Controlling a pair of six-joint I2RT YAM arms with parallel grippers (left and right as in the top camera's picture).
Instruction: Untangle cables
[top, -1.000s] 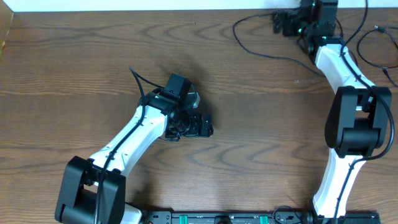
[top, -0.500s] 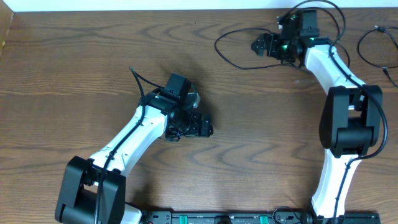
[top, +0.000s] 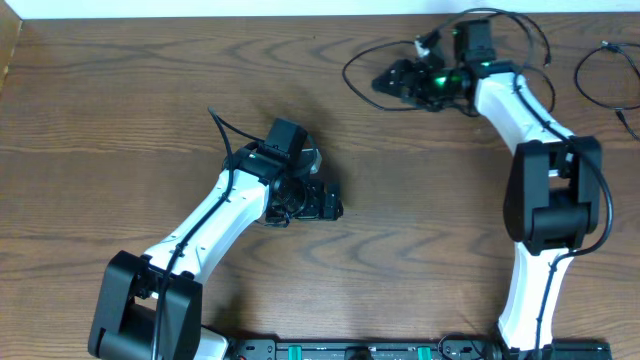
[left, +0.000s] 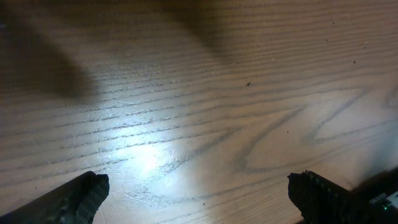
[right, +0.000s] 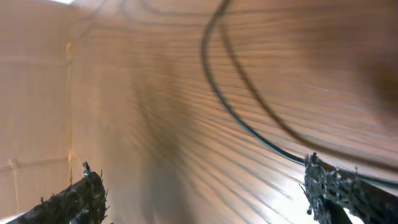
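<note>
Right wrist view blurred — black cable (right: 204, 56) cut off at the top edge.

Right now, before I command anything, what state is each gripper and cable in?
left gripper: open, empty, over bare table.
right gripper: open, empty, above the black cable loop.
black cable loop: loose on the table, ungripped.
far-right black cable: loose near the table's right edge, untouched, partly out of frame.

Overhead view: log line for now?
left gripper open over table | right gripper open, black cable on table ahead | nothing gripped
</note>
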